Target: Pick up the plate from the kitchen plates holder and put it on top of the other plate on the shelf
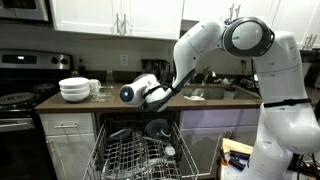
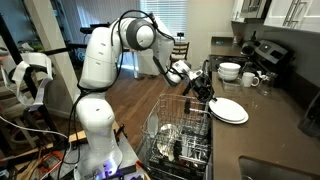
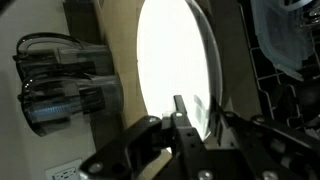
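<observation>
Reaching out from its tall white base, the arm point(image 2: 100, 60) bends at the elbow and stretches toward the shelf point(image 2: 270, 130), the long dark brown countertop that runs along the right of this exterior view. Below the shelf's near edge the kitchen plates holder point(image 1: 140, 158) stands pulled out, its grey wire tines upright and a few dishes left among them.

The plate point(image 2: 230, 111) is out of the holder. It lies close to level over the brown shelf, with its left rim at the gripper point(image 2: 203, 92). It already rests on another white plate beneath. Farther along the shelf sit a stack of white bowls point(image 2: 230, 70) and, just beside them, a mug point(image 2: 250, 78), both well apart from the plate.

In the wrist view the plate fills the middle as a bright white oval. The dark fingers point(image 3: 180, 112) come up from the lower edge and one of them lies across the plate's near rim. They are opening, with more than the rim's thickness between them, letting go of the plate at its edge and touching nothing else. The pale wall point(image 3: 120, 40) shows past the plate's far side.
</observation>
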